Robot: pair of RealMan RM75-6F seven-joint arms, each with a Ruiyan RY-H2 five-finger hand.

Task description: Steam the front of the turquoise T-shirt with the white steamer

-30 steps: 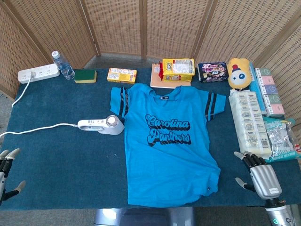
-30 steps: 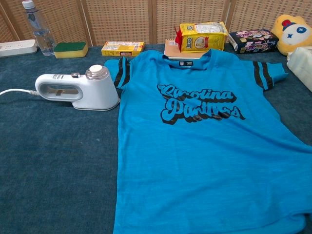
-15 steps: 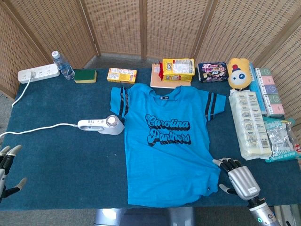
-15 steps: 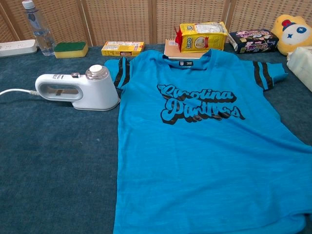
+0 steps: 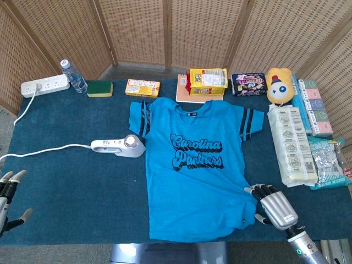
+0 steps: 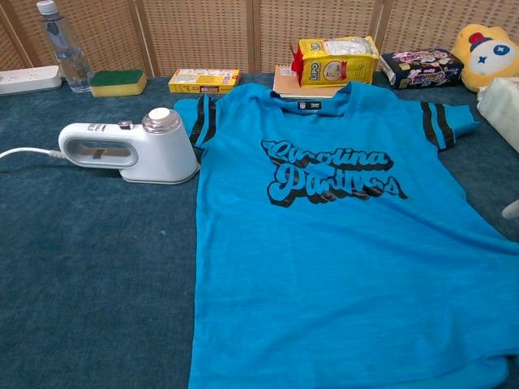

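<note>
The turquoise T-shirt (image 5: 198, 165) (image 6: 349, 235) lies flat, front up, with black "Carolina Panthers" lettering. To its left the white steamer (image 5: 118, 146) (image 6: 130, 151) lies on the blue table cover, its cord running off to the left. My right hand (image 5: 272, 204) hovers at the shirt's lower right corner, fingers spread and holding nothing; only a fingertip (image 6: 511, 211) of it shows at the chest view's right edge. My left hand (image 5: 8, 195) is at the front left table edge, fingers apart and empty, far from the steamer.
Along the back edge stand a power strip (image 5: 45, 86), water bottle (image 5: 73, 76), sponge (image 5: 99, 88), yellow box (image 5: 142, 87), yellow bag on a notebook (image 5: 207, 81), dark snack pack (image 5: 249, 83) and plush toy (image 5: 279, 85). Tissue packs (image 5: 291, 144) line the right side.
My right hand has moved left from the table's right front toward the shirt's lower right corner and now just enters the chest view. The left hand, steamer and shirt stay put.
</note>
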